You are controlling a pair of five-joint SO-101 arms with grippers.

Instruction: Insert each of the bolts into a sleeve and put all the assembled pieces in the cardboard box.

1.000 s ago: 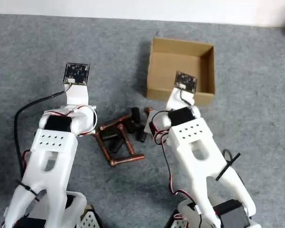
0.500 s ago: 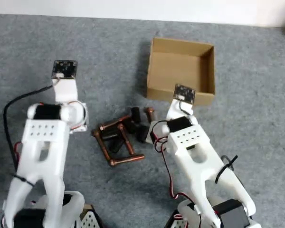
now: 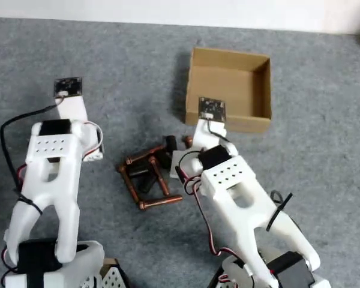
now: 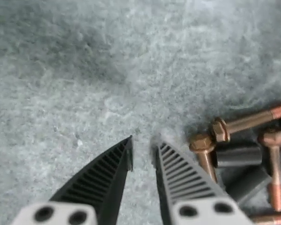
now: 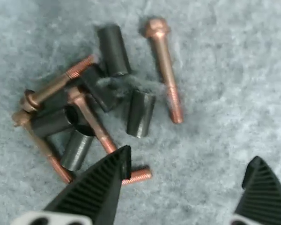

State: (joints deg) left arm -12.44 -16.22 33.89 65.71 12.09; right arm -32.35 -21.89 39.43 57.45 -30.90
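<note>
Several copper bolts (image 3: 159,201) and dark sleeves (image 3: 138,171) lie in a loose pile on the grey carpet between the arms. The open cardboard box (image 3: 252,124) stands behind the pile, to its right. In the right wrist view my right gripper (image 5: 192,154) hangs wide open above the pile's edge, with nothing between its fingers. One bolt (image 5: 163,65) lies apart from the others, beside a sleeve (image 5: 140,112). My left gripper (image 4: 143,147) hovers over bare carpet beside the pile, fingers a narrow gap apart and holding nothing. Bolt heads (image 4: 203,143) and a sleeve (image 4: 239,154) lie close to it.
Grey carpet (image 3: 324,150) covers the whole work surface. A white wall edge runs along the back. The left arm's black cable (image 3: 12,129) loops out on its outer side. Open carpet lies left of the left arm and right of the box.
The left arm has swung left, away from the pile. The right arm's wrist has shifted left, from in front of the box to over the pile's right edge.
</note>
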